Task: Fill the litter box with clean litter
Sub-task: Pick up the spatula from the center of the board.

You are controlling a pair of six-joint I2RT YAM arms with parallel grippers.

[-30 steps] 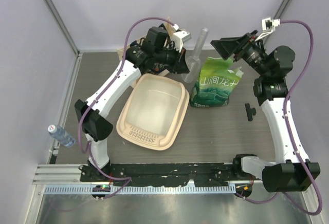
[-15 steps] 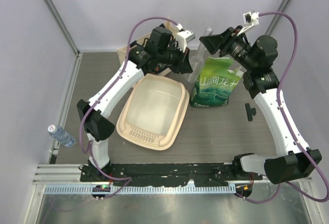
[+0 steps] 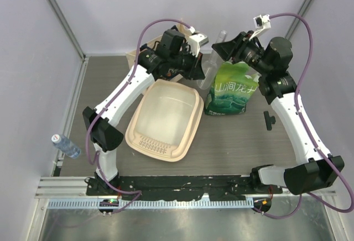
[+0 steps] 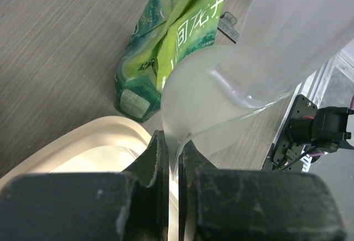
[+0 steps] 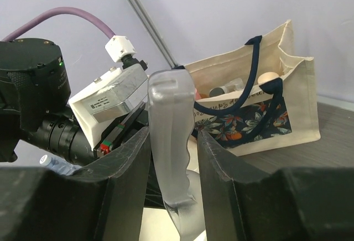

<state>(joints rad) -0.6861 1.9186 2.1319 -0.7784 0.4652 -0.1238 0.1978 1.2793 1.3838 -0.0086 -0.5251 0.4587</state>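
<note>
I see left claw (image 4: 172,158) pinched tight on frosted scoop (image 4: 287,31) rim over litter box (image 3: 157,141) | right claw (image 5: 171,137) narrow around scoop handle, grip unclear | green bag (image 3: 232,92) beside box

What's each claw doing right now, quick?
Left gripper: closed, pinching the scoop by its edge.
Right gripper: jaws either side of the scoop's handle; whether it grips yet cannot be told.

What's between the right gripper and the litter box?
A translucent scoop, its handle between the right fingers; top and right wrist views show it.
</note>
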